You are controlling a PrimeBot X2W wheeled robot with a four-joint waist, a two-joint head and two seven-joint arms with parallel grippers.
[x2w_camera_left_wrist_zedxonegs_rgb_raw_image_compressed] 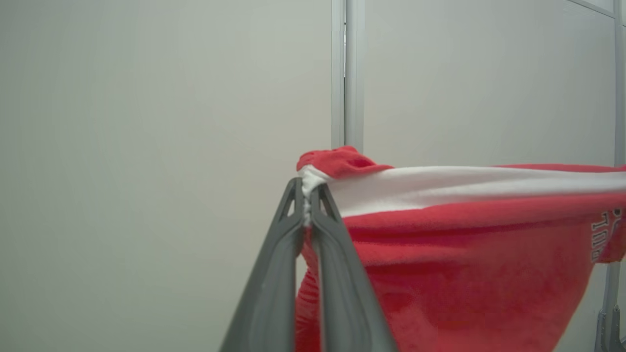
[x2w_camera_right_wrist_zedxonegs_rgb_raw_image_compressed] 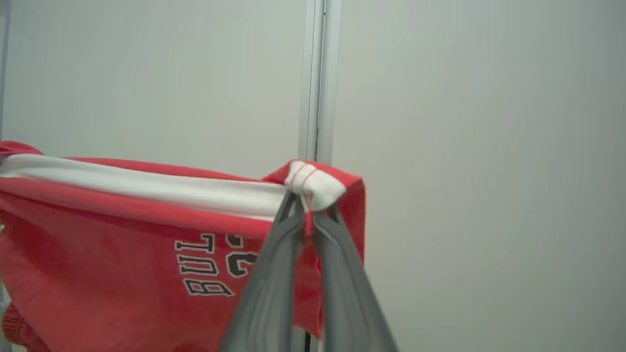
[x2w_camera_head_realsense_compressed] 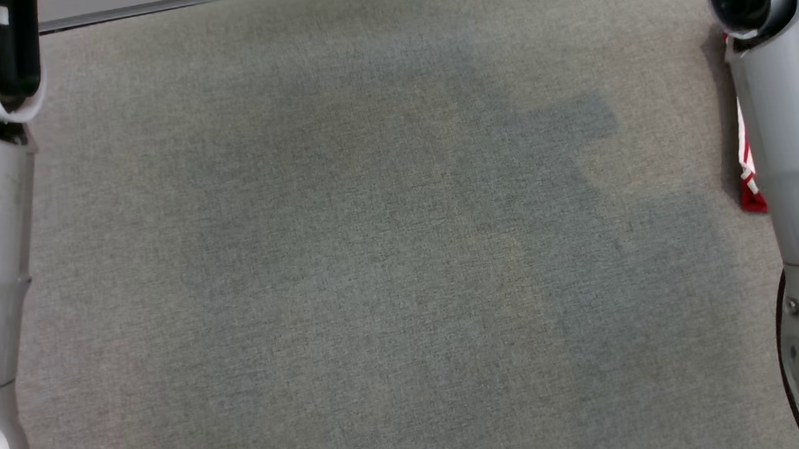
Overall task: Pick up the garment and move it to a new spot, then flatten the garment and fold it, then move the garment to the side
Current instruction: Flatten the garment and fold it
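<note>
Red garment (x2w_camera_left_wrist_zedxonegs_rgb_raw_image_compressed: 464, 254) held in the air, stretched between two claws over the grey tabletop (x2w_camera_head_realsense_compressed: 373, 256).

The left claw (x2w_camera_left_wrist_zedxonegs_rgb_raw_image_compressed: 305, 195) is pressed together on one end of the garment's white band (x2w_camera_left_wrist_zedxonegs_rgb_raw_image_compressed: 464, 188), and the right claw (x2w_camera_right_wrist_zedxonegs_rgb_raw_image_compressed: 308, 205) pinches the other end, bunching a small knot of cloth at each tip. The band runs nearly taut between them, and the red body with its dark lettering (x2w_camera_right_wrist_zedxonegs_rgb_raw_image_compressed: 210, 266) sags below in front of a pale wall (x2w_camera_right_wrist_zedxonegs_rgb_raw_image_compressed: 464, 146). In the head view a sliver of red shows just behind the right forearm. The cloth looks like soft, fairly thick fleece: light, limp, not fragile, and likely to drape and crease rather than slip. The band's two corners look like sound places to hold, since they should let the body hang square for laying flat.
</note>
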